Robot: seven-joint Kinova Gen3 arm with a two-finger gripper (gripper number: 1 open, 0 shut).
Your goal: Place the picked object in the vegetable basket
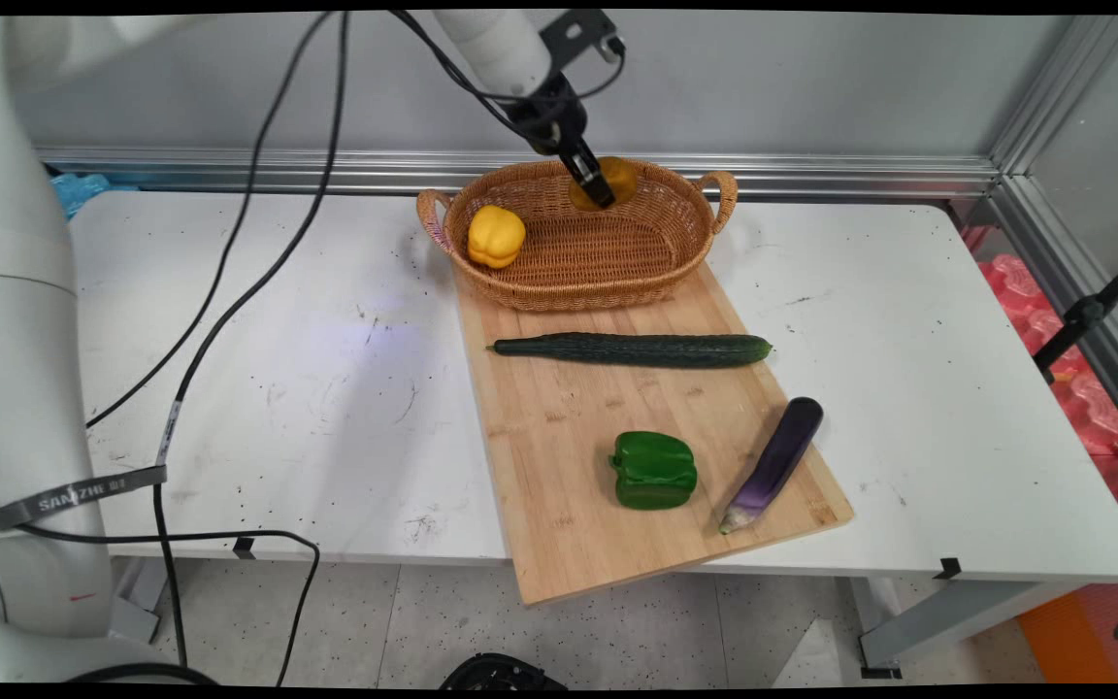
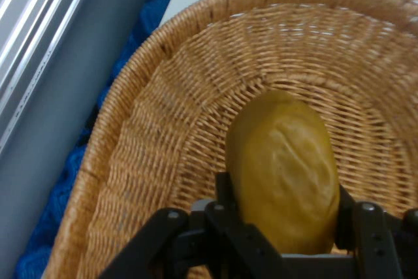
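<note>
Dull-yellow rounded thing, prob a potato point(image 2: 284, 178), sits betw the gripper point(image 1: 600, 189) fingers, which are closed on its sides, low inside the wicker basket point(image 1: 617, 282) near the far rim. Looks firm, wrinkly-skinned, light-ish; prob needs a grip across the broad middle, since the rounded ends could slip. Yellow pepper point(image 1: 495, 236) lies at the basket's left end, well apart. Basket stands on the far end of the wooden board point(image 1: 559, 456); cucumber point(image 1: 632, 349), green pepper point(image 1: 654, 470), eggplant point(image 1: 777, 461) lie nearer. Hand view shows the grip and skin; main view shows the layout, potato partly hidden.
</note>
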